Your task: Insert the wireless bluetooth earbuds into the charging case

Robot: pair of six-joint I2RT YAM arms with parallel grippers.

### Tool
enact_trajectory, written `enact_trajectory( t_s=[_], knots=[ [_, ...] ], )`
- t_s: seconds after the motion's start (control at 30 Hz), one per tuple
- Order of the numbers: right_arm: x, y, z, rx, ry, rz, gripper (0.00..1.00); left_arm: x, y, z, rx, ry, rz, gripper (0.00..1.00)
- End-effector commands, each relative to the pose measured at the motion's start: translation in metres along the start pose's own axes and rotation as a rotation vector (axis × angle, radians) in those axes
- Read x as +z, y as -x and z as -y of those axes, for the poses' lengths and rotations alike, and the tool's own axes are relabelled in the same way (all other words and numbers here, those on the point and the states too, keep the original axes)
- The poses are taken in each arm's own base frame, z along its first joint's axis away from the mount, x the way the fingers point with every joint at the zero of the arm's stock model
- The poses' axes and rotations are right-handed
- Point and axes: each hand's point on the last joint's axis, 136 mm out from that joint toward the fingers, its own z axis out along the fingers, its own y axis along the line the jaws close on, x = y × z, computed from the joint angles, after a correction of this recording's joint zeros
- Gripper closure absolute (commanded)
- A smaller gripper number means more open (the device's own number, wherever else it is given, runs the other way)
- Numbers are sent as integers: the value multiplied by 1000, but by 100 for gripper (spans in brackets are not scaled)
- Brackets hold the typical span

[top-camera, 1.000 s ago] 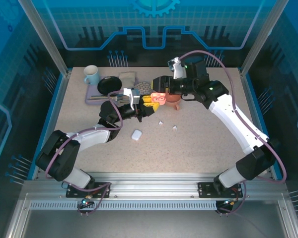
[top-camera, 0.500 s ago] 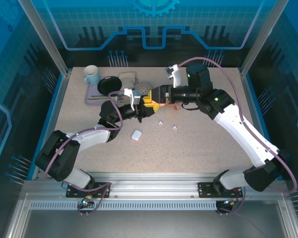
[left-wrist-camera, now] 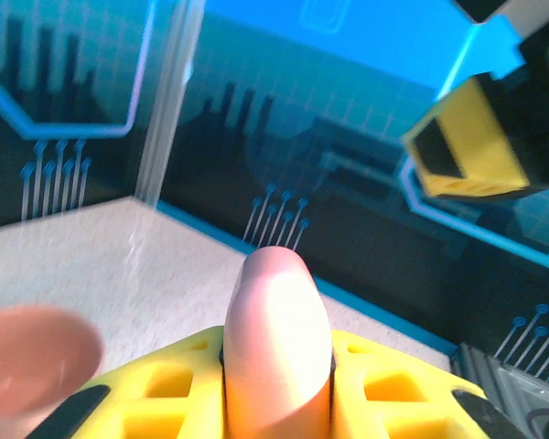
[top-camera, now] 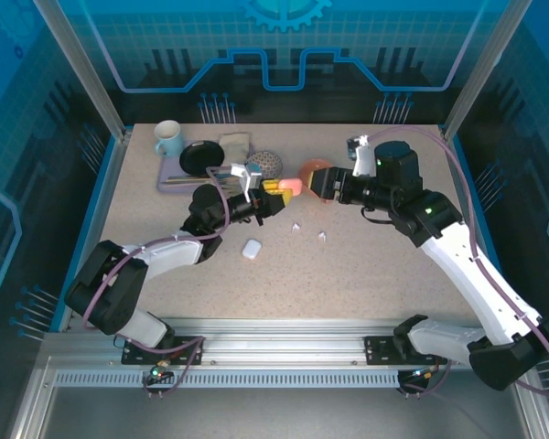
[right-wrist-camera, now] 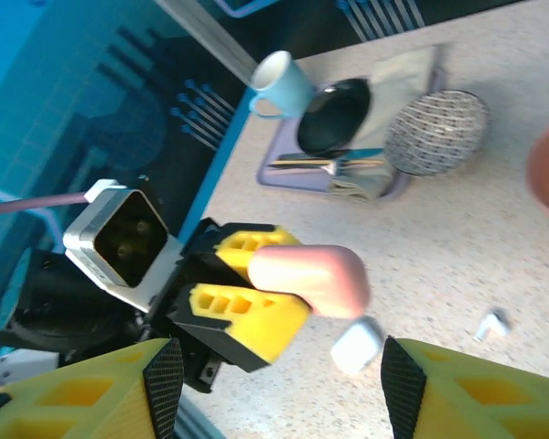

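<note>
Pink charging case (right-wrist-camera: 311, 274) clamped in my left gripper (top-camera: 274, 188); right gripper (top-camera: 328, 186) empty.

The case looks like a closed pebble sticking out rightward from between the left gripper's yellow fingers, lifted off the table (top-camera: 384, 265); I can't tell what is inside it. A white charging case (top-camera: 252, 248) sits shut on the table, on the near side of the left gripper. Two white earbuds (top-camera: 296, 227) (top-camera: 322, 237) lie loose on the tabletop just right of the white case, nearer me than both grippers and touching neither. My right gripper faces the pink case from the right, its fingers spread well apart with nothing between them. A blurred salmon round thing (top-camera: 312, 170) sits just beside its tip. Far left, a tray (top-camera: 169, 179) carries a black bowl (top-camera: 199, 157). Beside it stand a mug (top-camera: 168, 138) and a patterned bowl (top-camera: 267, 163).
</note>
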Motion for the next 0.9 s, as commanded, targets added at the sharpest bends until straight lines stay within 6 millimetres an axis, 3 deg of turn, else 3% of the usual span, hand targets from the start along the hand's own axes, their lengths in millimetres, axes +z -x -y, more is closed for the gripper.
enact_trajectory(
  t_s=[0.0, 0.33, 0.6, 0.87],
  knots=[
    [3, -9, 31, 59, -107, 10, 38, -6, -36, -32, -110, 157, -73, 100],
    [16, -30, 60, 93, -181, -11, 38, -12, -133, -103, -431, 472, -345, 100],
    [24, -37, 64, 92, -183, -27, 39, -28, -170, -154, -721, 677, -482, 100],
    [25, -38, 60, 78, -174, -34, 39, -40, -191, -171, -823, 809, -617, 99]
  ],
)
